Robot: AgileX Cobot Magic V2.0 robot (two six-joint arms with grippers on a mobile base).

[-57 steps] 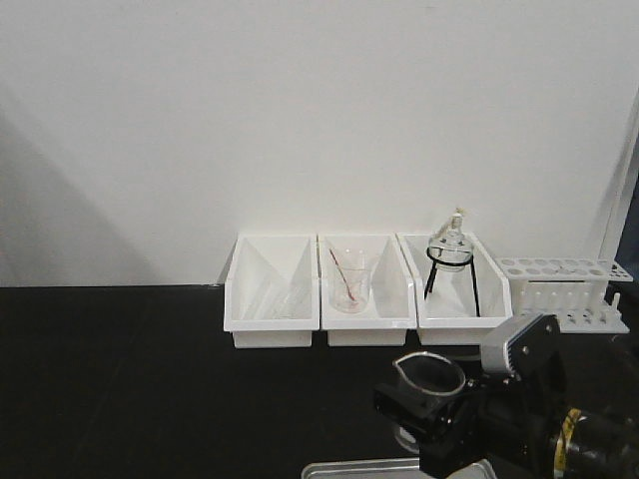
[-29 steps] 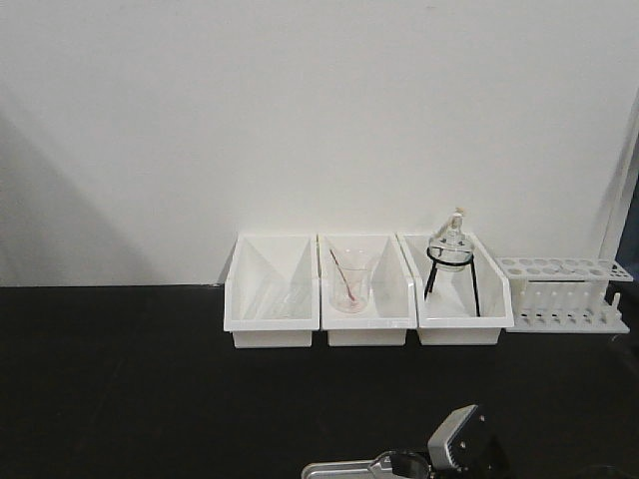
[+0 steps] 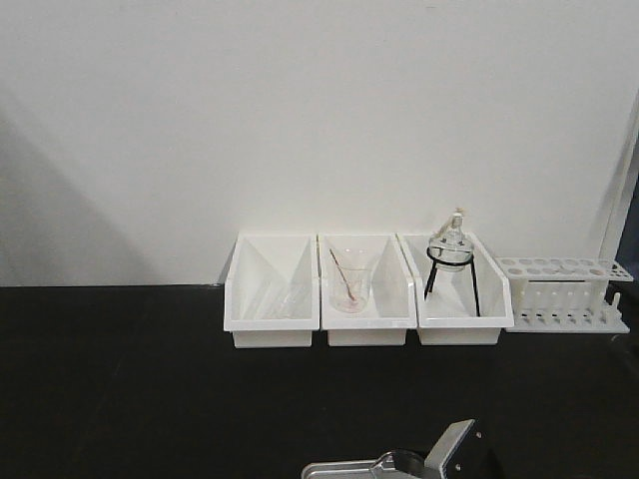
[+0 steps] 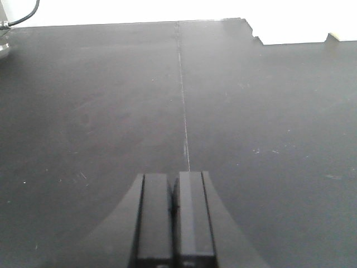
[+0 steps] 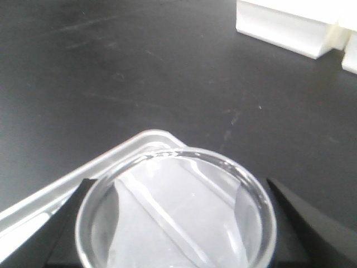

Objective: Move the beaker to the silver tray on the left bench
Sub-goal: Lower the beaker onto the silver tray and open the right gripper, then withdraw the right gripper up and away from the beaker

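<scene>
The beaker [image 5: 175, 212], clear glass with a round rim, fills the lower half of the right wrist view. My right gripper [image 5: 177, 229] is shut on it, with one dark finger [image 5: 70, 223] on each side. Beneath it lies a corner of the silver tray [image 5: 83, 173]; I cannot tell whether the beaker touches it. In the front view the tray [image 3: 339, 469] and the beaker's rim [image 3: 401, 460] show at the bottom edge, on the black left bench [image 3: 120, 379]. My left gripper [image 4: 174, 218] is shut and empty over bare black bench top [image 4: 251, 111].
Three white bins [image 3: 272, 289] stand in a row against the white wall. The middle one holds a tapering glass with a reddish rod [image 3: 348, 284], the right one a round flask on a black stand [image 3: 448, 249]. A white test-tube rack [image 3: 564, 291] stands at the far right.
My right gripper has come down and slightly left with the beaker, from the lower right of the front view to the bottom edge by the silver tray. The bins have not moved.
</scene>
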